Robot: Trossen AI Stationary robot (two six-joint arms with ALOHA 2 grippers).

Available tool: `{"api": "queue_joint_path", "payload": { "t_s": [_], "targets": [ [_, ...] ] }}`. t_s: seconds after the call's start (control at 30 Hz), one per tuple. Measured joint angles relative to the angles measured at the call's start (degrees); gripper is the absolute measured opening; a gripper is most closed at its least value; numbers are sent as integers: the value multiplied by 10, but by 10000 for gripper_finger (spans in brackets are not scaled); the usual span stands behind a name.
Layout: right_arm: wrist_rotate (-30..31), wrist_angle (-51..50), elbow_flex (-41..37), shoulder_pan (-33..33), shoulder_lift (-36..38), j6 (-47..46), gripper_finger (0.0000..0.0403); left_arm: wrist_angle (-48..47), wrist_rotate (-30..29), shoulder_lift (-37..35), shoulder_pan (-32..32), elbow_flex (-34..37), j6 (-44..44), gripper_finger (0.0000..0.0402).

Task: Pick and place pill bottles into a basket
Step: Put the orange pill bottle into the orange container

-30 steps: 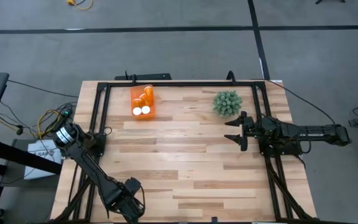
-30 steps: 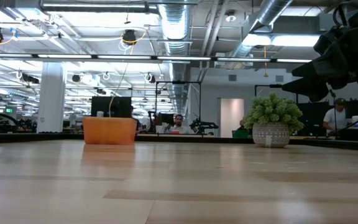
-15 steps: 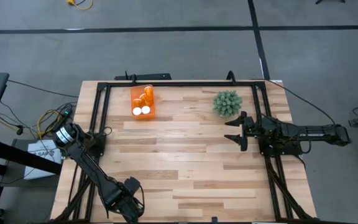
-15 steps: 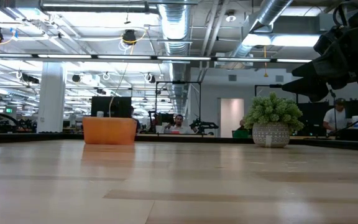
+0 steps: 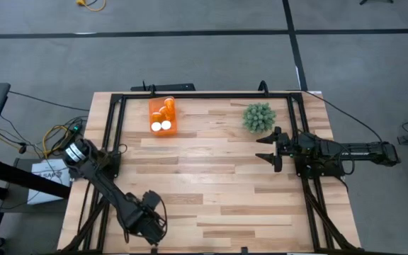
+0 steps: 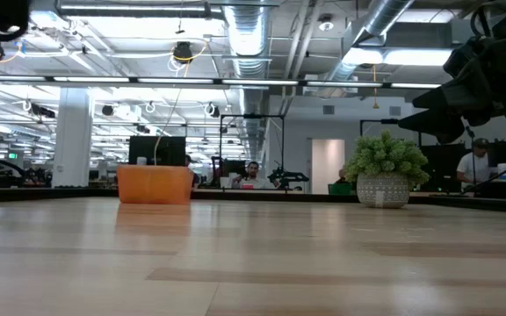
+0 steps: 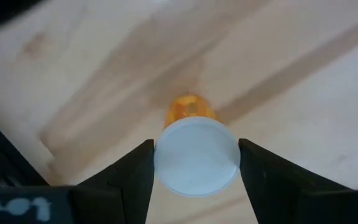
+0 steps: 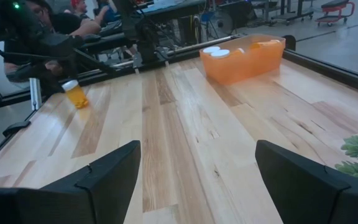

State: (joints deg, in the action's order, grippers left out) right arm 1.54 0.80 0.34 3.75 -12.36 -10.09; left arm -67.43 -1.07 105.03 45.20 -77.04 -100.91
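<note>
My left gripper is near the table's near left corner, shut on a small orange pill bottle with a white cap. The bottle also shows in the right wrist view under the left arm. The bright orange basket stands at the far left of the table and holds several capped bottles. It also shows in the low view and in the right wrist view. My right gripper is open and empty, held above the table's right side. My left gripper pinches the bottle's white cap by its two opposite sides between its two fingers. The fingers come from above, pointing down. The orange body hangs below the cap, a little tilted. I cannot tell whether its base is clear of the table.
A green spiky plant in a pot stands at the far right, just beyond my right gripper. A black frame runs round the table's edge. Bare wood lies between the left gripper and the basket. People and desks show in the room behind.
My left gripper has gone a little toward the table's far edge. Part of the left arm now shows at the top left of the low view, where it did not before. My right arm has kept still.
</note>
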Motion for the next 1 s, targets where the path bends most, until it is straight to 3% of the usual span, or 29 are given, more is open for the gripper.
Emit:
{"api": "queue_joint_path", "payload": {
  "t_s": [0.6, 1.0],
  "targets": [
    [0, 0, 0, 0, 0, 0, 311, -98, -93, 1, -136, 1, 156, 198],
    [0, 0, 0, 0, 0, 0, 311, -225, -311, -1, -211, -79, 192, 197]
  ]
}}
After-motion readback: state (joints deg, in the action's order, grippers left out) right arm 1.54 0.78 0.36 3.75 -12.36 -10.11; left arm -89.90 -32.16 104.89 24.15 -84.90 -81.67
